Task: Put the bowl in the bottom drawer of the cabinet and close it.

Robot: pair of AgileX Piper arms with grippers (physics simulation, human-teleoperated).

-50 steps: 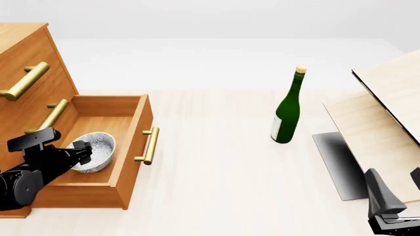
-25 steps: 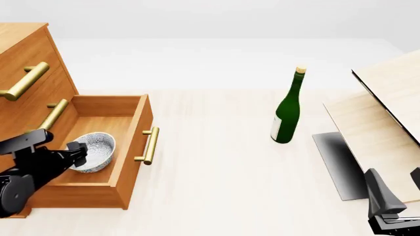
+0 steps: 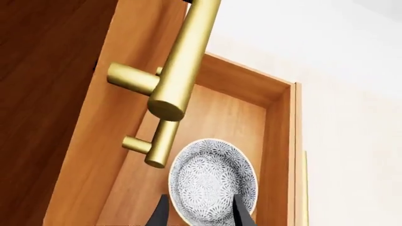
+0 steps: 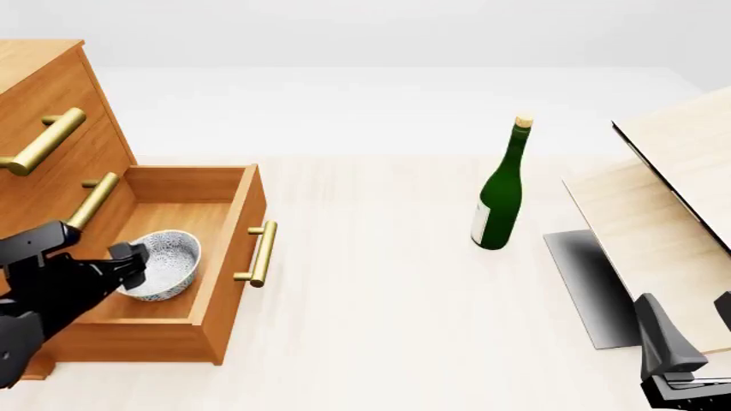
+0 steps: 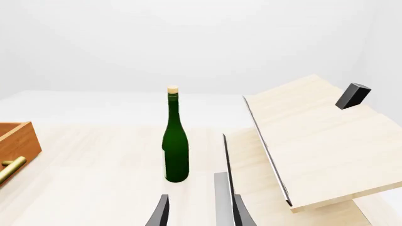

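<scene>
The bowl (image 4: 168, 259), white with a grey-blue speckle, rests on the floor of the open bottom drawer (image 4: 232, 257) of the orange-brown cabinet (image 4: 46, 167). My left gripper (image 4: 130, 265) is at the bowl's near-left side, open, its dark fingers just short of the rim. In the left wrist view the bowl (image 3: 213, 181) lies ahead of the left gripper (image 3: 199, 213), below the brass handles of the upper drawers, with the drawer wall (image 3: 279, 141) beside it. My right gripper (image 4: 686, 301) is low at the right, open and holding nothing; the right wrist view shows it (image 5: 193, 207) too.
A green bottle (image 4: 499, 201) stands upright mid-table and shows in the right wrist view (image 5: 175, 146). Pale wooden boards (image 4: 674, 197) slant at the right over a dark grey plate (image 4: 588, 282). The drawer's brass handle (image 4: 260, 253) sticks out toward the table's middle.
My left arm has drawn back to the left and toward the near edge, away from the bowl. The bowl stays in the drawer. The right arm has not moved.
</scene>
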